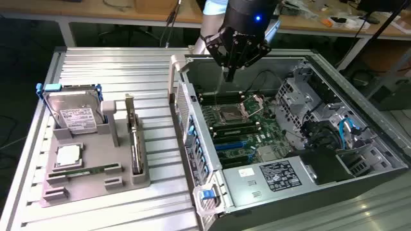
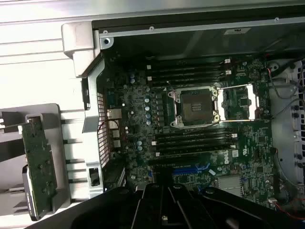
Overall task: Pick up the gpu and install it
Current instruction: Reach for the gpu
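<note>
The gpu (image 1: 134,140) stands on its edge in a slot of the grey holder (image 1: 96,180) on the table, at the exterior view's left; its green board (image 2: 41,162) also shows in the wrist view. My gripper (image 1: 229,73) hangs over the far end of the open computer case (image 1: 270,192), well away from the gpu. Its dark fingers (image 2: 167,205) are pressed together, shut on nothing. Below them lies the green motherboard (image 2: 138,119) with its open CPU socket (image 2: 195,107) and blue expansion slots (image 2: 190,169).
The holder also carries a silver hard drive (image 1: 74,115), a square chip (image 1: 68,155) and a narrow memory stick (image 1: 86,170). Cables and a drive cage (image 1: 301,96) crowd the case's right side. Its metal wall (image 1: 186,125) stands between holder and motherboard.
</note>
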You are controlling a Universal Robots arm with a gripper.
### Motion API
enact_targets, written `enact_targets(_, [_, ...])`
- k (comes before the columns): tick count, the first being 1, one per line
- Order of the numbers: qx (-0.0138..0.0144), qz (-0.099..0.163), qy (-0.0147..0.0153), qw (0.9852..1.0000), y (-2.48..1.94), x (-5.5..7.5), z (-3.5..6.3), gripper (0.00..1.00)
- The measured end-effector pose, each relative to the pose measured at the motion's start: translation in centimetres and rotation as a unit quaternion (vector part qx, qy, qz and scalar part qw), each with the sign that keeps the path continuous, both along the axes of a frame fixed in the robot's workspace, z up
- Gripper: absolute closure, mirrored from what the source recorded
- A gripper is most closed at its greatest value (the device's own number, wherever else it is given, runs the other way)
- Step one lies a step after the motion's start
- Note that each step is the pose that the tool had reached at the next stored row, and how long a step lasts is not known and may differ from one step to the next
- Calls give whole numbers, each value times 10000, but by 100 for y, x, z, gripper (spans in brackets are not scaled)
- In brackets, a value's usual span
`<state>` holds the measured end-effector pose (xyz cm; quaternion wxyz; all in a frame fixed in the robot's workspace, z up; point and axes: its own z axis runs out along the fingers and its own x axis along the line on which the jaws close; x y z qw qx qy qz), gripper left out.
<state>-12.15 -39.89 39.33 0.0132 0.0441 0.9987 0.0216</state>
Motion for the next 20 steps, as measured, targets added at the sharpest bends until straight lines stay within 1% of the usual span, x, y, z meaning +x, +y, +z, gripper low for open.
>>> enact_targets(11, [0,-26,0,10000,0,-2,-1,89])
enact_targets(20, [0,-26,0,10000,0,-60,-3,89])
